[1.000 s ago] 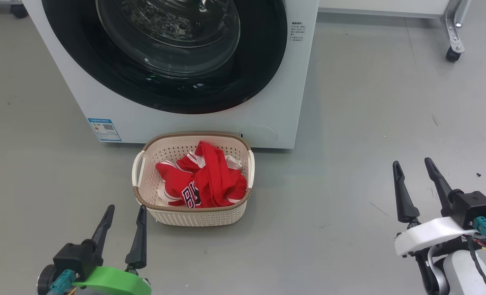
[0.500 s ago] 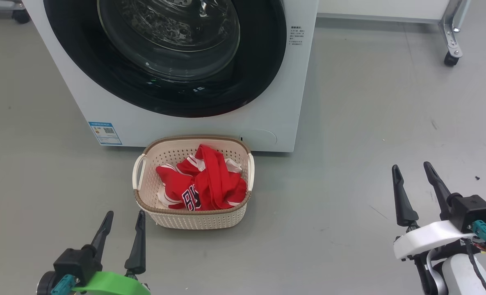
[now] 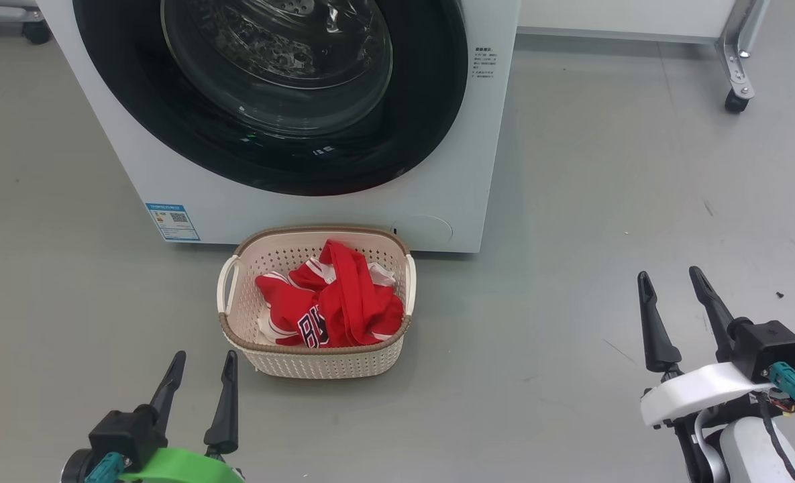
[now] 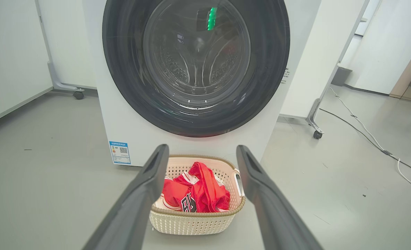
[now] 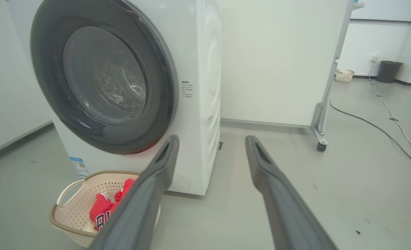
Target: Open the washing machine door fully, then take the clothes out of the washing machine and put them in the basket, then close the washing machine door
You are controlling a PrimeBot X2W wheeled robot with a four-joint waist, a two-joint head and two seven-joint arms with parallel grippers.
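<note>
Both arms low, fingers pointing forward. Left gripper point(image 3: 204, 361) near basket point(image 3: 323, 363), right gripper point(image 3: 669, 276) well apart. Both spread wide, empty.

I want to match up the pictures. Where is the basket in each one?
Head view: the basket sits lower middle, slightly left, in front of the washing machine.
Left wrist view: the basket is bottom middle, between the fingers of the left gripper.
Right wrist view: the basket is in the bottom left corner.
Shared landmark: the blue label on the machine's lower left front.
</note>
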